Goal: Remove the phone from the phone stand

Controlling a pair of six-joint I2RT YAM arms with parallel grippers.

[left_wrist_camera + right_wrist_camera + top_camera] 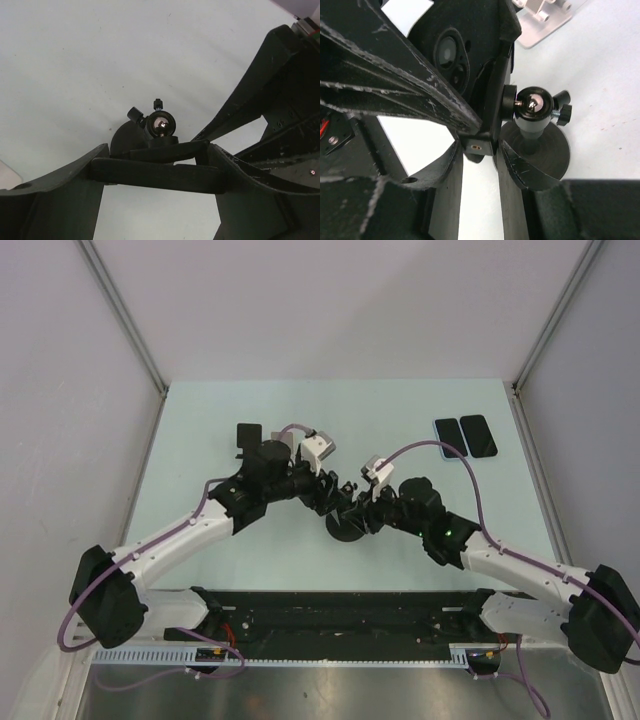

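The black phone (155, 176) shows edge-on as a dark bar spanning my left gripper (157, 170), which is shut on its two sides. In the right wrist view its back and camera lenses (450, 55) face me. The phone stand has a round black base (345, 528), a shiny ball joint (532, 107) and a clamp plate (167, 150) behind the phone. My right gripper (479, 150) is shut on the clamp's lower bracket (477, 146), just beside the base (542, 150). Both grippers meet at the stand, left (325, 492) and right (352, 512).
Two other dark phones (447, 432) (478, 435) lie flat side by side at the back right of the pale green table (200, 420). White walls close in the table at the back and both sides.
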